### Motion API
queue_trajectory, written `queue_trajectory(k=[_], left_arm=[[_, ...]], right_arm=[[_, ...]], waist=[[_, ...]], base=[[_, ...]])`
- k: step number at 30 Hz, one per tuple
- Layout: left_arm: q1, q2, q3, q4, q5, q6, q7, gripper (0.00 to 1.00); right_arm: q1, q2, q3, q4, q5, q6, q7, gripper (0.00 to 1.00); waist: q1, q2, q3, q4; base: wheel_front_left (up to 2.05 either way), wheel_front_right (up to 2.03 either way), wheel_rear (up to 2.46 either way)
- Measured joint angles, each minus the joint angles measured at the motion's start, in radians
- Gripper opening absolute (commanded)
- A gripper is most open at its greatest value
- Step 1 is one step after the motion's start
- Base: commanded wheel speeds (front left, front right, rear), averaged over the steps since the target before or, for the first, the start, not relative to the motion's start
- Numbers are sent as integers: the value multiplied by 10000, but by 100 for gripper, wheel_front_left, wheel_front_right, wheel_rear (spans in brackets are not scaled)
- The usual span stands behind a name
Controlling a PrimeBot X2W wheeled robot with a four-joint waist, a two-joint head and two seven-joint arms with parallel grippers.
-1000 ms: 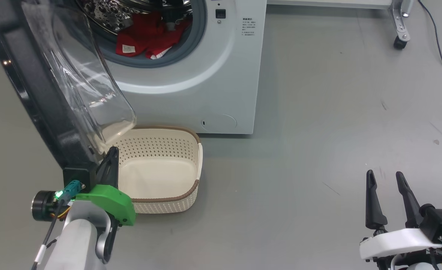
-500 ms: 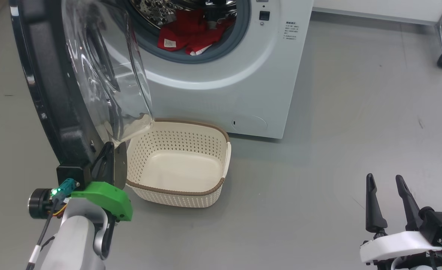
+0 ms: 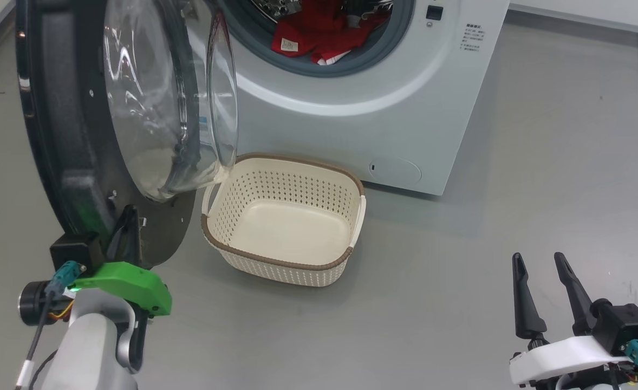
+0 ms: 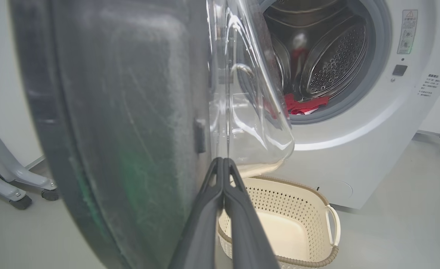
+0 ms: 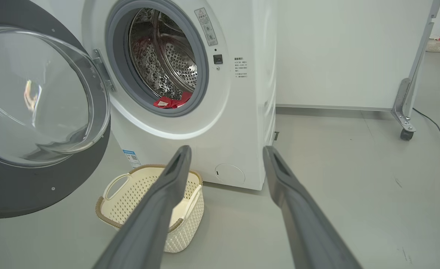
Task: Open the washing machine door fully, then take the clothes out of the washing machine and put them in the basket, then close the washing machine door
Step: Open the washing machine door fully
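Note:
The washing machine (image 3: 351, 124) (image 5: 242, 112) stands with its door (image 3: 53, 135) (image 4: 111, 112) (image 5: 37, 186) swung out to the left, the clear glass bowl facing the drum. Red clothes (image 3: 319, 32) (image 4: 304, 105) (image 5: 171, 101) lie at the drum's front lip. The cream basket (image 3: 284, 264) (image 4: 317, 194) (image 5: 110, 216) sits empty on the floor below the opening. My left gripper (image 3: 129, 214) (image 4: 223, 161) is shut with nothing in it, its tips against the door's inner side near the bottom rim. My right gripper (image 3: 538, 259) (image 5: 226, 149) hangs open at the lower right, far from the machine.
Grey floor spreads to the right of the machine. A wheeled frame leg (image 5: 405, 112) and a black cable (image 5: 436, 127) are at the far right by the white wall. Grey castor legs (image 4: 14, 186) stand behind the door on the left.
The head view has turned, so machine and basket sit further right. The door stands swung wider from the machine, my shut left gripper still at its lower inner edge. The right gripper is unchanged.

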Motion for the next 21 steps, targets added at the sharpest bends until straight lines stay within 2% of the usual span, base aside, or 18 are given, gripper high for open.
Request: queue_trajectory(k=[21], left_arm=[[-429,941,1904,-196,-1041,405,-293,0]], right_arm=[[-635,-226,447,-215,-441,148,481,100]], waist=[[0,0,1407,80]], base=[[0,0,0]])
